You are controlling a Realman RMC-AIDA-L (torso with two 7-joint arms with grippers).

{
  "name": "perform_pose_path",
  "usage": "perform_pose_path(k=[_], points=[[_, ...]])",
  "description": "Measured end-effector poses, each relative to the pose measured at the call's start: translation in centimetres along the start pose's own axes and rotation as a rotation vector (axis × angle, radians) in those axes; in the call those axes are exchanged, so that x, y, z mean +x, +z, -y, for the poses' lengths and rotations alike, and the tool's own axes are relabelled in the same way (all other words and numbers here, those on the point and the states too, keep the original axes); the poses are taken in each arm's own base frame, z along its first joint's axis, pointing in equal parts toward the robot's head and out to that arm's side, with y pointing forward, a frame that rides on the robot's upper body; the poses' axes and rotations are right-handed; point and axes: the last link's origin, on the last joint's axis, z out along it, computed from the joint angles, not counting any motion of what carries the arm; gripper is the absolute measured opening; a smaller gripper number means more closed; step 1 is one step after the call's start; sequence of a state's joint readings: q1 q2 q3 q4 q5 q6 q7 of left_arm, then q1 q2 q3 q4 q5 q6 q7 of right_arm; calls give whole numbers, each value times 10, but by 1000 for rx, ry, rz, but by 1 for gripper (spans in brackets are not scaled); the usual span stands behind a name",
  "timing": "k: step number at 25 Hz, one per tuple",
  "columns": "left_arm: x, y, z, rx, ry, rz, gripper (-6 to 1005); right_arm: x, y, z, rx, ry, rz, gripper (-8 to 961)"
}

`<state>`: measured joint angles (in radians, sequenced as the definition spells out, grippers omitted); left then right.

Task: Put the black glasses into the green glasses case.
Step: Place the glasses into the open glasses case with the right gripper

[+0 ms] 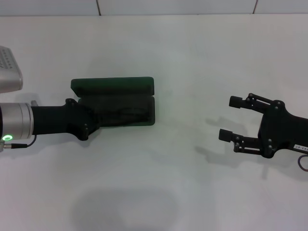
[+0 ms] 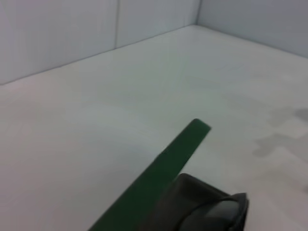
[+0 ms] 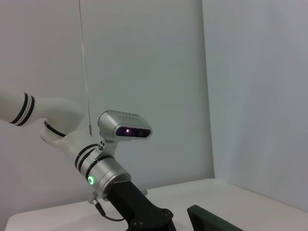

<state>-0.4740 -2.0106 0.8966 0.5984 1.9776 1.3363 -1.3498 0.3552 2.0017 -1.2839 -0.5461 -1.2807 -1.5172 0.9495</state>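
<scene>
Two grippers are in my head view: the left gripper (image 1: 103, 117) reaches over the tray of the dark green oblong hard clamshell glasses case (image 1: 115, 86), open near the tabletop's far left, and its fingers are shut. The thin black wire-frame glasses (image 1: 127, 114) seem to lie as faint dark lines in the lining, partly hidden. If a temple snags as I withdraw, they could drag out; the right gripper (image 1: 232, 118) hovers spread, well apart toward the right edge.

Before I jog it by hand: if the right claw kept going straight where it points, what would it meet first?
Probably the green glasses case: the open right claw points leftward at it over bare table, though height is unclear.
</scene>
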Motion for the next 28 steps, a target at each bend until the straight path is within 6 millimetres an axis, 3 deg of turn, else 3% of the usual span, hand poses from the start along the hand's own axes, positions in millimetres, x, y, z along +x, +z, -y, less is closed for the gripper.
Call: perform_pose_path(k=[28], points=[[14,3,11,75,33,-13,8,-1,0,-1,-5,1,5,812]])
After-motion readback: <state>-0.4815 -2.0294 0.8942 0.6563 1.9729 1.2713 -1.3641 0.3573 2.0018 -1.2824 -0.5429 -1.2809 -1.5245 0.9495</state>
